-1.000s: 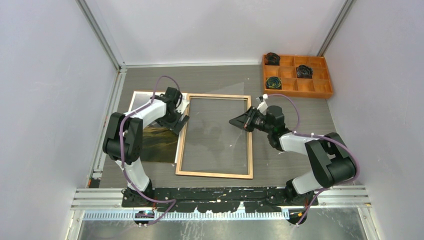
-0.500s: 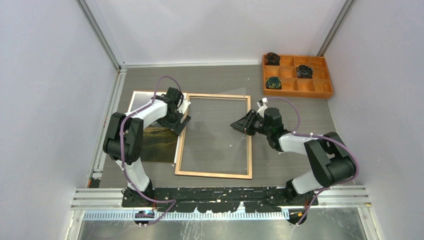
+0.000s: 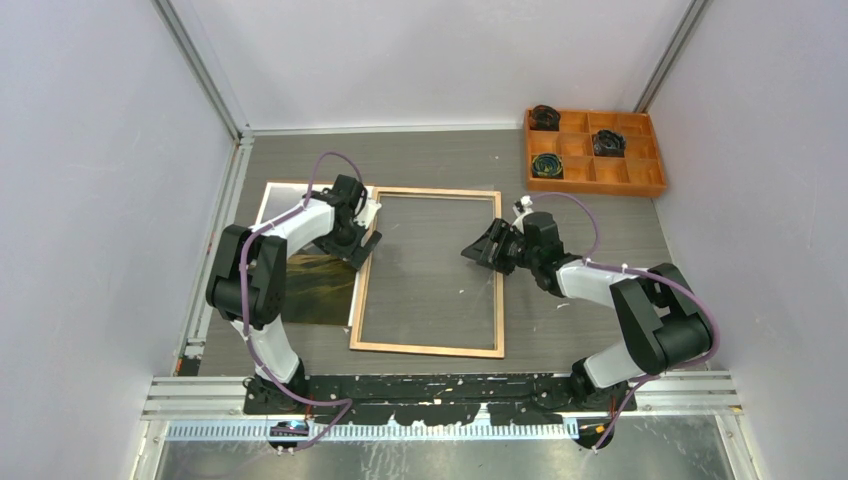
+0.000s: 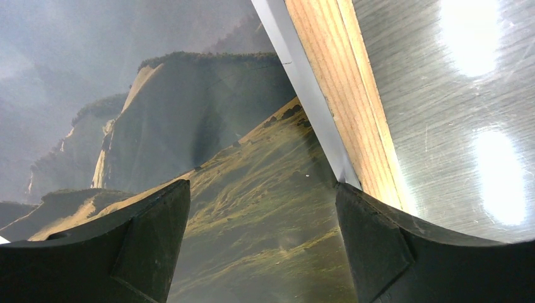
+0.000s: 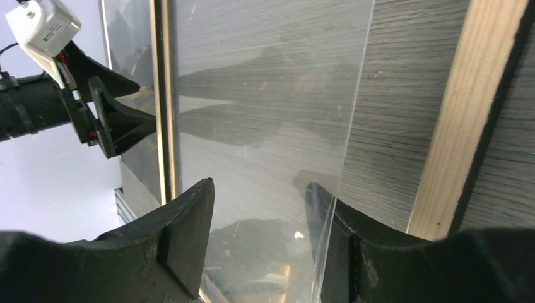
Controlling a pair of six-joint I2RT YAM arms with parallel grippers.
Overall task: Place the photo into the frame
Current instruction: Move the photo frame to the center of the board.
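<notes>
The frame [image 3: 428, 348] lies flat mid-table, wood-coloured back up, its clear pane [image 3: 430, 265] inside it. The photo [image 3: 315, 285], a dark hill landscape, lies left of the frame, its right edge tucked under the frame's left rail. My left gripper [image 3: 360, 245] is open over that edge; in the left wrist view its fingers straddle the photo [image 4: 240, 189] beside the wooden rail [image 4: 340, 107]. My right gripper [image 3: 478, 248] is at the frame's right side, open. In the right wrist view the pane's [image 5: 252, 95] free edge runs between its fingers [image 5: 189, 233], short of the rail [image 5: 467, 120].
An orange compartment tray [image 3: 655, 185] holding dark coiled items sits at the back right. White walls close in the table on the left, right and back. Both arm bases stand at the near edge.
My right gripper has gone from nearly shut on the pane's edge to open, and the lifted pane has come down towards the frame. The left arm has not moved.
</notes>
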